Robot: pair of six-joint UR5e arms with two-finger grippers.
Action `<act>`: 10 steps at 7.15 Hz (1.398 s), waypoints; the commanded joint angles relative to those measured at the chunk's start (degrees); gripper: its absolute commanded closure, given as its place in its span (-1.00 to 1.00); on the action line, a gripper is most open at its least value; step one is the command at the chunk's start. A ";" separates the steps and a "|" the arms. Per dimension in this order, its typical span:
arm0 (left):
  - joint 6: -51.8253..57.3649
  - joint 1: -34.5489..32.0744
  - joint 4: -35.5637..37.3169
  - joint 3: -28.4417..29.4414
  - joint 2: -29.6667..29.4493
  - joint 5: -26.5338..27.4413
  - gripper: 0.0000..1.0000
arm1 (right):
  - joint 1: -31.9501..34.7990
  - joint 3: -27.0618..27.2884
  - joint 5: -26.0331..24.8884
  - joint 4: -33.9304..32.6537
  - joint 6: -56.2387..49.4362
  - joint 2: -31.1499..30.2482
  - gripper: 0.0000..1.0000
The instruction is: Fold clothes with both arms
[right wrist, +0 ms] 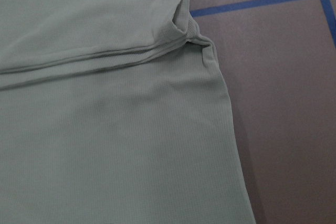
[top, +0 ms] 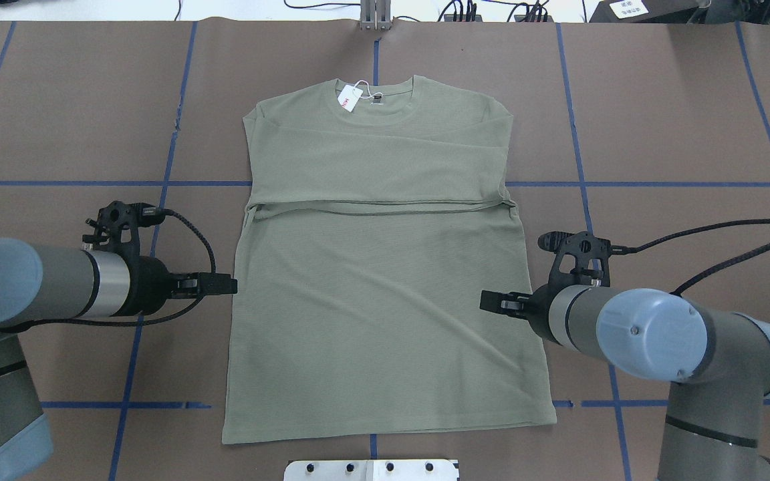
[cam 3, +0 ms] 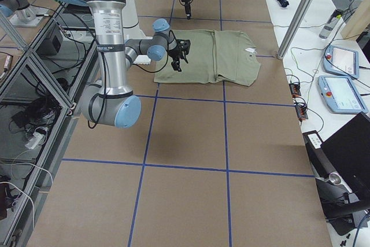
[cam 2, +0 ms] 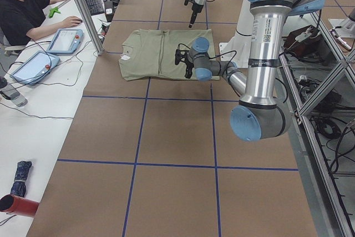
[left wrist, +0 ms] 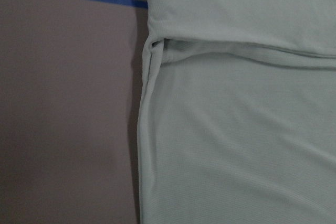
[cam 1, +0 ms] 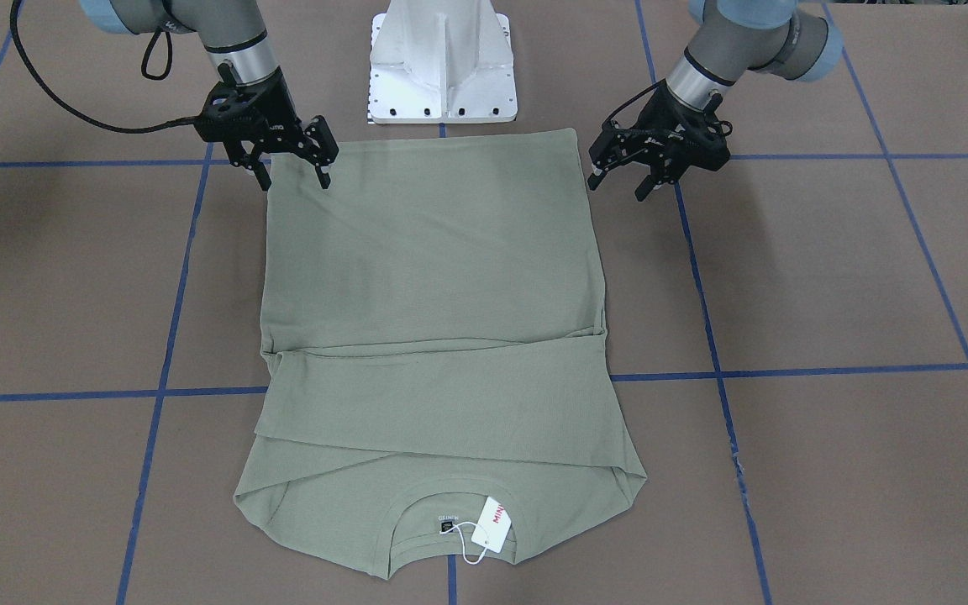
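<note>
Shirt lies sleeves-folded, collar at lower frame; left fingers and right fingers are released, probably to grasp hem corners next.

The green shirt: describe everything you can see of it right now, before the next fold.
The shirt is olive-green, fine-ribbed knit, lying flat on the brown table, collar away from the robot, hem toward its base. Both sleeves are folded across the chest as one band. A white hang tag with red lettering lies at the collar. Shallow wrinkles cross the body. The right gripper and left gripper, both open, hover by the hem corners; neither grips it.
</note>
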 commanded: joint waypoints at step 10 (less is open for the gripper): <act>-12.78 19.03 16.50 -3.01 -3.60 9.51 -0.23 | -3.75 1.11 -4.28 9.94 1.03 -9.45 -1.00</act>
